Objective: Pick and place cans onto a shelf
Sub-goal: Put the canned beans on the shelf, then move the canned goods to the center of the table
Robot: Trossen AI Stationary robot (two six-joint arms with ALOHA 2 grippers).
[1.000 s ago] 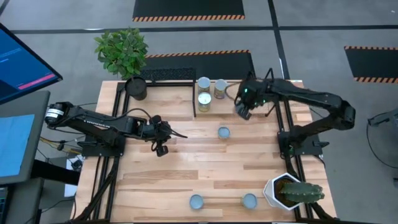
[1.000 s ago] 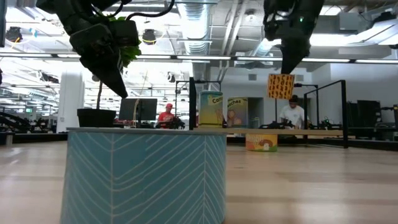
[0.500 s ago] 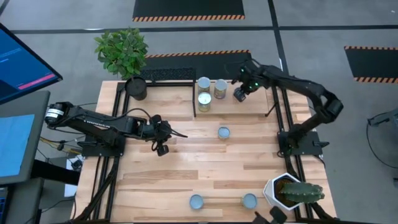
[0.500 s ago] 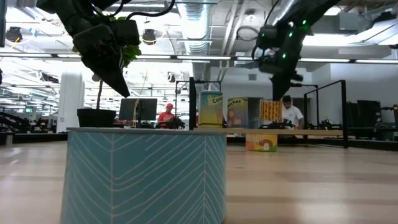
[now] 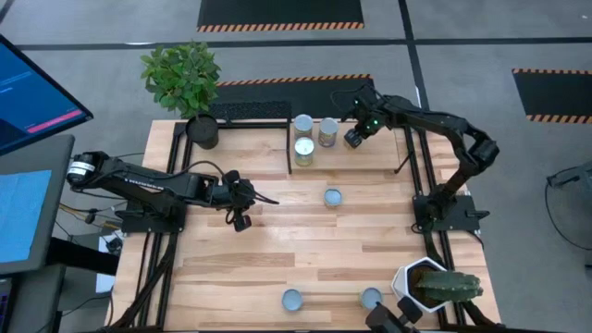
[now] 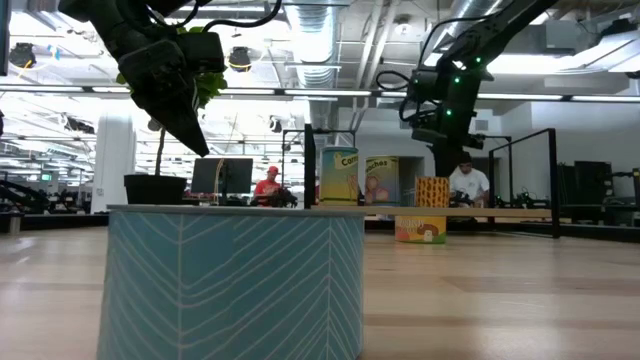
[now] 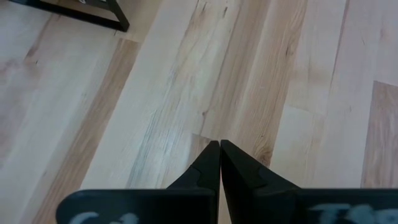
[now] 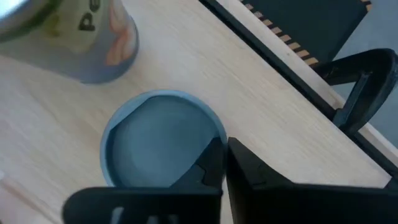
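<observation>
My right gripper [image 5: 354,138] is at the shelf [image 5: 379,159] at the table's far side, shut on an orange-labelled can [image 6: 432,192] with a pale-blue top [image 8: 163,143]. The can stands upright, right of three other cans on the shelf [image 5: 302,123] [image 5: 326,130] [image 5: 303,150]. One can [image 5: 333,196] stands at mid-table, and two stand near the front edge [image 5: 292,299] [image 5: 371,298]. One of these fills the low view's foreground [image 6: 235,280]. My left gripper [image 5: 270,199] hovers shut and empty over the table's left middle. My right gripper pinches the can's top rim [image 8: 219,138] between its two fingers, which come from above and point down. The can stands upright below the fingers, and its bottom [image 6: 432,205] looks level with the other cans' bottoms on the shelf board.
A black pot with a green plant [image 5: 202,129] stands at the table's far left. A white cactus pot [image 5: 421,282] stands at the front right. Black rods [image 5: 289,153] frame the shelf's ends. People show in the room behind [image 6: 268,185] [image 6: 468,183].
My right gripper has gone toward the table's far edge and down, carrying the orange can. The can hung clear in the air before and now stands at shelf level beside the other cans.
</observation>
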